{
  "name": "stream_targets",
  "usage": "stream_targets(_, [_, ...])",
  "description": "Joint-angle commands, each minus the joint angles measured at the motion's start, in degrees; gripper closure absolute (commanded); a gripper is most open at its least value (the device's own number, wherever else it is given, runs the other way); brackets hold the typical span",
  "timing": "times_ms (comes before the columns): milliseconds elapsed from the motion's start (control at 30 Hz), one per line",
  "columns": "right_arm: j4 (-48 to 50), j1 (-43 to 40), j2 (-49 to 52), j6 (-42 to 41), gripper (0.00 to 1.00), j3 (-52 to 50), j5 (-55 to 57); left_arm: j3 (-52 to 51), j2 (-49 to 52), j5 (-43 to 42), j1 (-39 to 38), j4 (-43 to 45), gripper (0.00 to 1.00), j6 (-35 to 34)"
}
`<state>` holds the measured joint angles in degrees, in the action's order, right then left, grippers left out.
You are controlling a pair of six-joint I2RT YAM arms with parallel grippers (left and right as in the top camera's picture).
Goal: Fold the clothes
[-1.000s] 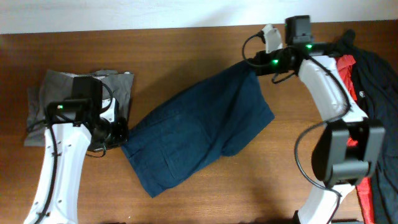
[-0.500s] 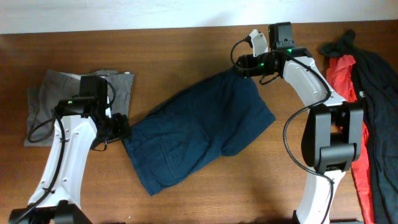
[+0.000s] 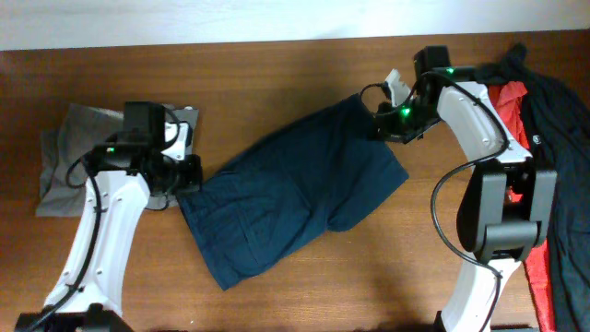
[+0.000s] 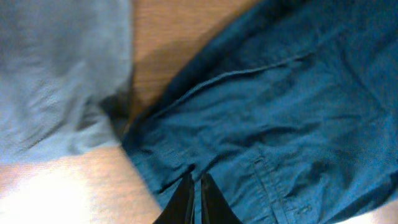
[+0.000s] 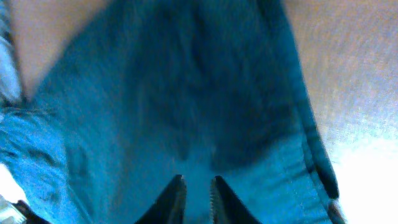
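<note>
– Navy blue piece (image 3: 295, 207): position and lie?
– Middle of table (image 3: 277, 65), spread flat on a slant, one end far and right, the other near and left. Light creasing across the middle. All edges on the wood, none over the table's rim.

– Left gripper (image 3: 189, 173)?
– At the left corner of the navy cloth, between it and grey shorts (image 3: 64, 157). In the wrist view, fingers (image 4: 183, 199) drawn together to a thin slit, tips well above the cloth. Pinch on the cloth itself: none.

– Right gripper (image 3: 385, 122)?
– At the far right corner of the same cloth. Wrist view blurred. Fingers (image 5: 171, 199) a little apart, blue cloth visible in the gap. Clamped or loose: cannot tell.

– Neighbouring items?
– Grey shorts at the left edge, just beside the navy corner, with a dark gap between. Red shirt (image 3: 512, 97) and black garment (image 3: 562, 120) heaped at the right edge, apart from the navy cloth.

– Open room?
– Wide strip of bare wood along the far side. More bare wood near and right of the cloth, up to the right arm's base. Narrower bare patch near left, beside the left arm.
</note>
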<state>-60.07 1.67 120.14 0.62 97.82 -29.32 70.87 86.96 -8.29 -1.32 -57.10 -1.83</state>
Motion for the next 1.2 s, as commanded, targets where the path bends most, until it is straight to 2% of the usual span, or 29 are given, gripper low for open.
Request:
stream_targets(0, [-1.1,0.7,-1.7,1.2,0.78,-1.4,4.5,-0.8,4.0,-2.0,-1.5,0.5,0.91,3.3])
stream_targets(100, [-2.4,0.9,-1.7,1.2,0.78,-4.3,6.4,-0.8,8.2,-2.0,-2.3,0.8,0.88,4.1])
stream_targets(233, [-3.4,-0.7,-1.7,1.3,0.51,-7.1,10.1,-0.8,12.9,-2.0,-2.4,1.8,0.88,4.1])
stream_targets(433, [-5.1,-5.8,-1.7,1.3,0.3,-7.8,9.0,-0.8,15.6,-1.8,-2.4,4.6,0.83,4.3])
stream_targets(567, [-4.4,-8.3,-1.7,1.2,0.26,-11.5,8.9,-0.8,15.7,-1.8,-2.4,6.1,0.78,4.3])
stream_targets(733, [1.6,-10.6,-1.7,0.0,0.26,-18.3,6.7,-0.8,15.7,-1.8,-2.4,7.0,0.76,4.3])
stream_targets(800, [4.7,-11.1,-1.7,1.5,0.27,-20.7,0.7,-0.8,15.7,-1.8,-2.4,7.0,0.75,4.3])
stream_targets(933, [10.3,-10.9,-1.7,3.7,0.38,-23.5,-9.1,-0.8,15.7,-1.8,-2.4,7.1,0.72,4.3])
stream_targets(967, [10.7,-10.7,-1.7,3.6,0.45,-23.6,-9.3,-0.8,15.7,-1.8,-2.4,7.1,0.72,4.3])
stream_targets(1000, [10.8,-10.6,-1.7,3.6,0.6,-23.6,-9.3,-0.8,15.7,-1.8,-2.4,7.1,0.71,4.3])
stream_targets(1033, [10.8,-10.6,-1.7,3.6,0.7,-23.6,-9.2,-0.8,15.7,-1.8,-2.4,7.1,0.71,4.3])
stream_targets(1133, [10.6,-11.1,-2.0,3.6,0.96,-23.5,-8.5,-0.8,15.7,-1.8,-2.4,7.2,0.71,4.3])
stream_targets(1167, [10.6,-11.5,-2.2,3.4,0.96,-23.5,-7.6,-0.8,15.7,-1.8,-2.4,7.4,0.72,4.3])
